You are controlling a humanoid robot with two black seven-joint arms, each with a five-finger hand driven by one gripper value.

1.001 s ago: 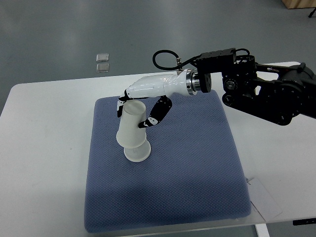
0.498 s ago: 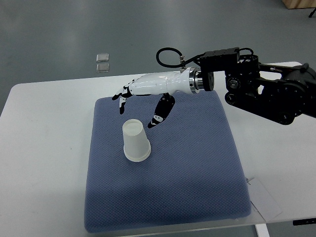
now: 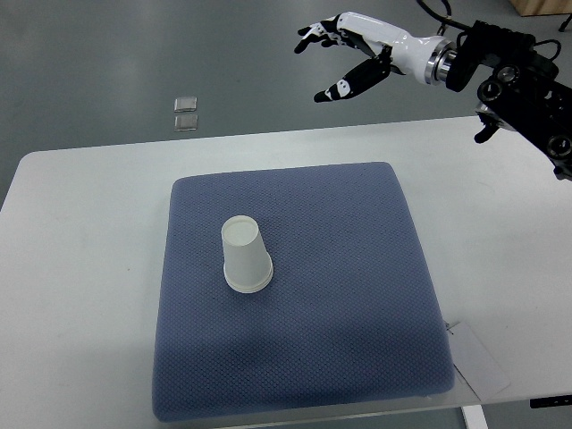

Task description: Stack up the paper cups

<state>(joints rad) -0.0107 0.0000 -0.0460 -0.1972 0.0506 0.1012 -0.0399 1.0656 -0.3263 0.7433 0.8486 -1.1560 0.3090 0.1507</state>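
Up at one o'clock, right hand (image 3: 357,49) hanging high beyond the far edge of the counter (image 3: 80,232), arm reaching in from the right edge of the picture. White shell, black joints, fingers (image 3: 315,32) spread wide and holding nothing, thumb dropped below them toward the floor. Well apart from everything on the counter. Down near centre, just toward nine o'clock, paper cup (image 3: 244,255) standing upside down on the blue mat (image 3: 357,295), base up, rim flat against the fabric, looking upright with a slight lean from the camera angle. Whether one cup or several nested together, cannot tell from this view. Mat filling most of the counter's middle, dark blue and textured, cup alone on it. At eleven o'clock, out on the grey floor past the counter, two small clear squares (image 3: 186,113) lying one behind the other. At five o'clock, a flat clear sheet (image 3: 478,357) poking out from under the mat's corner.
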